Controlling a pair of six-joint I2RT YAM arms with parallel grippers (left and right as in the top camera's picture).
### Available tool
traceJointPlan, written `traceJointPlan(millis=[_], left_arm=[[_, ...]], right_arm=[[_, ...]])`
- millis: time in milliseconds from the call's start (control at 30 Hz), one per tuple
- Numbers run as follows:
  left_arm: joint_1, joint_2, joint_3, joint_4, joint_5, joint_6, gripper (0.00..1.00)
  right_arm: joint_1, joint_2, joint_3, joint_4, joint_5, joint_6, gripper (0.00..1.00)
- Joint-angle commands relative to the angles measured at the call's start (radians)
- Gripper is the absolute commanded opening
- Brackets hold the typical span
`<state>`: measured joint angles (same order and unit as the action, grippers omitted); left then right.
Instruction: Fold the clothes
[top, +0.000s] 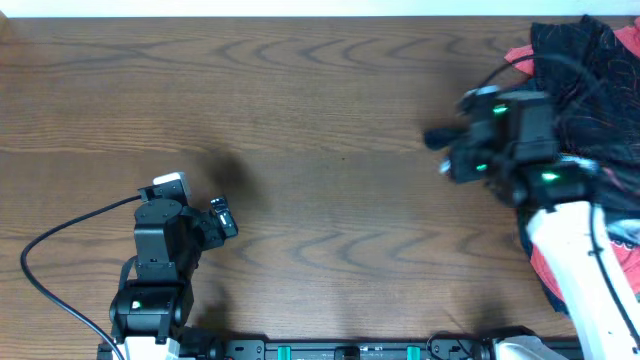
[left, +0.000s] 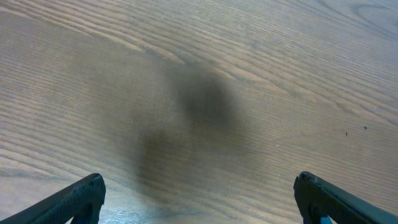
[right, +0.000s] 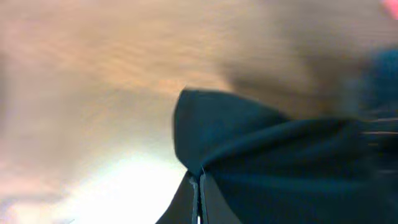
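The black jersey (top: 585, 75) is heaped at the far right corner of the table (top: 300, 110), tangled over a red garment (top: 546, 272), so nothing is yet laid out for folding. The right gripper (right: 199, 186) is seen in its blurred wrist view clenched on a fold of dark cloth (right: 280, 155), presumably so that it can be dragged left onto the bare wood. Whether that fold belongs to the jersey cannot be told. The left gripper (left: 202, 200) is held released over empty table at the near left, well apart from the heap, probably kept ready until an edge is brought within reach.
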<state>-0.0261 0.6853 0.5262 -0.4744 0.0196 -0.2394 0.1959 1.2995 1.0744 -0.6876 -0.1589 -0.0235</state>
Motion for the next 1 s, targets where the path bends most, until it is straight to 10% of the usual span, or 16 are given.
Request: traceJointPlan(millis=[0,300,333,400,433,967], left_arm=[[0.006,-0.001,0.02,0.006,-0.001,-0.009,0.98],[0.006,-0.001,0.02,0.058,-0.001,-0.009,0.98],[0.006,-0.001,0.02,0.061,-0.001,-0.009,0.98],[0.006,-0.001,0.02,0.065,-0.001,-0.009,0.98],[0.006,-0.001,0.02,0.065,-0.001,-0.009,0.98],[-0.076,0.244,0.016,0.165,0.342,-0.39,0.98]], right_arm=[[0.151,0.039,-0.03,0.033,-0.157,0.001,0.01],[0.543,0.207,-0.03,0.476,-0.077,0.098,0.2],[0.56,0.224,-0.03,0.493,-0.045,0.098,0.32],[0.575,0.246,-0.03,0.496,0.047,0.1,0.94],[0.572,0.246,-0.03,0.488,0.097,0.113,0.99],[0.12,-0.016,-0.028,0.005,0.237,0.229,0.99]])
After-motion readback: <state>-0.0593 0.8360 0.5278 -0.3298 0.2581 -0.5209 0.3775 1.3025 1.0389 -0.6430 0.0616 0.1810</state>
